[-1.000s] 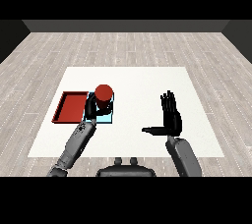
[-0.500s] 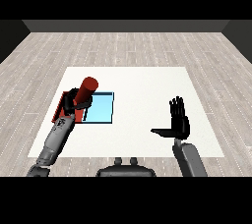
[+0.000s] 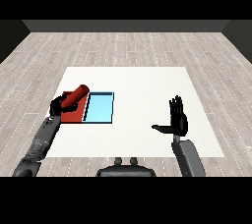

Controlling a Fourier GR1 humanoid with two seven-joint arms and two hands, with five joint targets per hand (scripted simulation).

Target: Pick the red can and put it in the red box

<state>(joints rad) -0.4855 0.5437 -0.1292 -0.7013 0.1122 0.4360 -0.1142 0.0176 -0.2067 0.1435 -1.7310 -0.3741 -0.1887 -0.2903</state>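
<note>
The red can [image 3: 77,95] is tilted far over, almost lying, above the red tray [image 3: 75,113], and my left hand [image 3: 59,104] is curled round its lower end. That tray lies at the table's left, partly hidden by the hand and can. My right hand [image 3: 178,120] is raised at the right, open, fingers straight up and thumb out to the left, holding nothing.
A light blue tray [image 3: 100,108] lies right beside the red tray, on its right. The white table [image 3: 142,88] stretches between the trays and my right hand. Wooden floor surrounds the table.
My left hand has carried the can leftward from above the blue tray to above the red tray, tipping it over. The right hand has moved a little to the right.
</note>
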